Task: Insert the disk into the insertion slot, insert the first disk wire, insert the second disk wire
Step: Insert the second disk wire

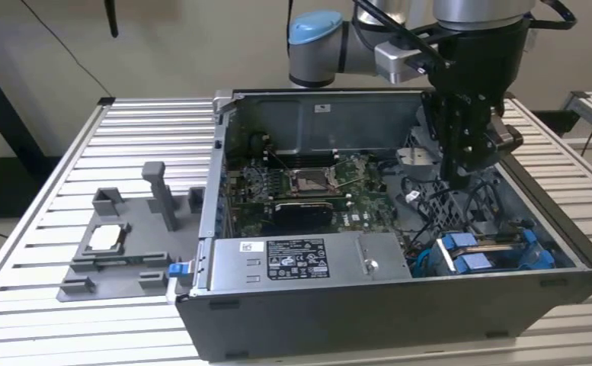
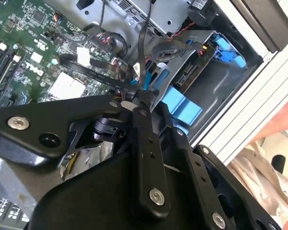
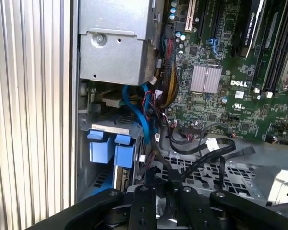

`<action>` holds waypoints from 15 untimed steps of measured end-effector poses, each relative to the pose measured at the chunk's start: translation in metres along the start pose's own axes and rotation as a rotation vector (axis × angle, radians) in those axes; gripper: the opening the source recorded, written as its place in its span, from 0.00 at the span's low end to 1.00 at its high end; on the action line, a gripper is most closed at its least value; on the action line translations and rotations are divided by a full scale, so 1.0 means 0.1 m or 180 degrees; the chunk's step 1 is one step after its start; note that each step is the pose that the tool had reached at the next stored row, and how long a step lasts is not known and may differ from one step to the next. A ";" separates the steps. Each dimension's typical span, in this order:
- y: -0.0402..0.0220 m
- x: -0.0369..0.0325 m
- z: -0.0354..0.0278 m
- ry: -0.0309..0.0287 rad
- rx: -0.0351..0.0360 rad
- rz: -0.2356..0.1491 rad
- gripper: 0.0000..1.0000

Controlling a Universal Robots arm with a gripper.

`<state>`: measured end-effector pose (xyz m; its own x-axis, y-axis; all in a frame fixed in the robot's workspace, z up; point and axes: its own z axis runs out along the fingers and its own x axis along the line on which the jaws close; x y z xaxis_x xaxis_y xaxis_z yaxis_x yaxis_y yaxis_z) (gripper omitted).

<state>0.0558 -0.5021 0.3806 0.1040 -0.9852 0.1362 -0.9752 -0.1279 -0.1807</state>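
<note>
Disk (image 1: 494, 252), clipped in its bright blue carrier, sits in the insertion slot (image 2: 221, 81). This is the dark grey sheet-metal drive cage in the corner of the open computer case (image 1: 398, 320) that lies nearest the camera on the exterior view's right. Two blue carrier tabs (image 3: 110, 146) stick out of the cage side by side toward the inside of the case.

The gripper (image 1: 459, 181) hangs down inside the case, over the perforated metal floor (image 3: 206, 175) between the motherboard (image 1: 306, 183) and the drive cage. Its fingers (image 2: 144, 139) are drawn together, and their tips (image 2: 138, 101) pinch a black wire (image 2: 143, 52). In the second wrist view this wire runs straight out from the tips toward the far wall of the case.

The disk lies near the fingertips but apart from them. In the exterior view it is lower in the case and closer to the near edge than the gripper. In the second wrist view the blue tabs show just past the tips and to one side. The gripper touches neither the disk nor the cage.

A blue cable (image 3: 134, 108) and more black cables (image 3: 201, 148) loop through the space between the cage and the motherboard. The silver power supply box (image 1: 296, 259), with its white sticker, fills the near edge of the case beside the cage. The case stands on a slatted aluminium table (image 1: 153, 130), and a grey fixture (image 1: 123, 244) rests near the table's edge on the exterior view's left.
</note>
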 end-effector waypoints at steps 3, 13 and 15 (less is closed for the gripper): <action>0.003 -0.005 0.010 0.0037 -0.0002 -0.0007 0.26; 0.011 -0.013 0.046 0.0051 0.0009 0.0001 0.23; 0.011 -0.013 0.049 0.0051 0.0009 0.0001 0.16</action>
<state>0.0555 -0.5015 0.3754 0.1004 -0.9833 0.1516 -0.9747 -0.1279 -0.1835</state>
